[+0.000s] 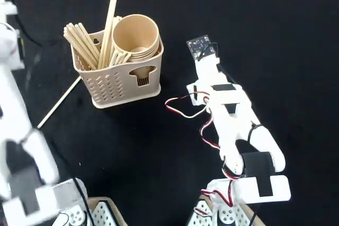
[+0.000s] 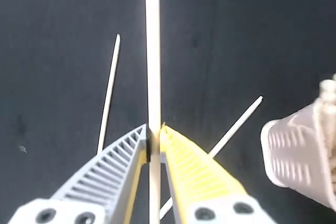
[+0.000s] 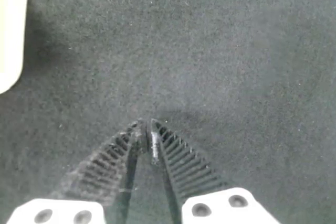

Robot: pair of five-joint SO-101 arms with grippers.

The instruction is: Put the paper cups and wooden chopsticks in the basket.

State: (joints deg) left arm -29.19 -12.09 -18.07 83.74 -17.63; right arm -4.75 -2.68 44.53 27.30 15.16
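One chopstick (image 2: pixel 153 51) is clenched in the left claw (image 2: pixel 154 135), we judge for carriage to the basket (image 1: pixel 119 86) toward the far left corner of the desk (image 1: pixel 265 51), cups (image 1: pixel 136 35) already nested inside; right claw (image 3: pixel 146 129) clenched, empty.

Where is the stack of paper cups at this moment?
In the high view, the paper cups stand inside the basket, in its right half, beside the chopsticks.

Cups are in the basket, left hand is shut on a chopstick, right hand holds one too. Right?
Not quite. The right hand is shut on nothing, as the right wrist view shows. The rest holds: cups in the basket, left hand shut on a chopstick.
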